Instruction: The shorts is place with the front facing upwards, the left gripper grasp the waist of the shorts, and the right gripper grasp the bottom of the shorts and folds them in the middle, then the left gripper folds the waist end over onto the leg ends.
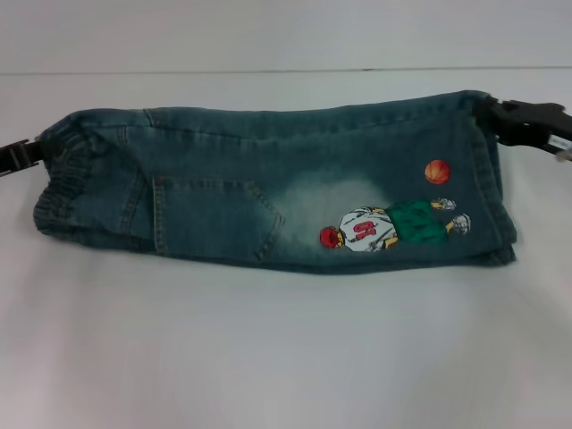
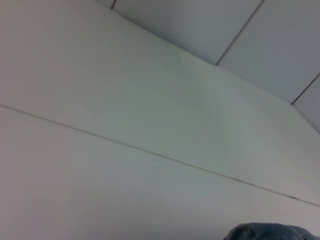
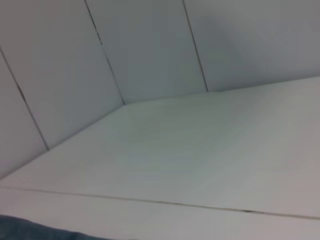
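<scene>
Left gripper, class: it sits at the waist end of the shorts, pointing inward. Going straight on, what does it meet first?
Most likely the elastic waistband of the shorts: the left gripper already sits at that edge. Depth is unclear from the head view.

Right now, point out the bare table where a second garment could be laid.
The widest bare stretch of table is the strip between the shorts and the robot. A narrower band lies beyond them, toward the wall. The ends are crowded: left gripper at the waist, right gripper at the leg ends.
</scene>
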Robot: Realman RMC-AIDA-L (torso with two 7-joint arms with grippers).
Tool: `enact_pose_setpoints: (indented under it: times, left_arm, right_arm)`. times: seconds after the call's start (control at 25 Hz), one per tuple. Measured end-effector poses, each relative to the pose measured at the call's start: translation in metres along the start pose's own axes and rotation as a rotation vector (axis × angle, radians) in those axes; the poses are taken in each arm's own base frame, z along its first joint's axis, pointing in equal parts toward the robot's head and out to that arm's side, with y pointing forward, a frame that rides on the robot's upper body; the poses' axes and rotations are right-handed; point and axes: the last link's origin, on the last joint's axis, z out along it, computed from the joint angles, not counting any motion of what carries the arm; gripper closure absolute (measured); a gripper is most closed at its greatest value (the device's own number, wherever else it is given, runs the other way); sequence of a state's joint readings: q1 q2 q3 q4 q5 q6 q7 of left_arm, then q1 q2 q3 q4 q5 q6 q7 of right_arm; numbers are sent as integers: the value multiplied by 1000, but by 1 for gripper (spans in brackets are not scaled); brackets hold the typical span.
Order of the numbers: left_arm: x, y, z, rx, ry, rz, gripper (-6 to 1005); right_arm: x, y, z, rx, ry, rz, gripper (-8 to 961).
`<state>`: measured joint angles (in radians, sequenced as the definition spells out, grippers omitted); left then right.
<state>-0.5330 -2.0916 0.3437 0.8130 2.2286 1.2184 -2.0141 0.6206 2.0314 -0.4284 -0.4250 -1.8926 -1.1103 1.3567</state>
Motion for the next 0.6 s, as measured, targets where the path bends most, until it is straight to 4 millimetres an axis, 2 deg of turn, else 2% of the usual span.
enact_pose_setpoints:
  times: [0.2, 0.6]
  left_arm:
    - [-3, -2, 1, 11, -3, -9, 961]
    - [-8, -6, 13, 22, -47, -35, 959]
  right_arm:
    - [-2, 2, 17, 37, 38, -48, 888]
    - [7, 1, 26, 103, 77, -35, 881]
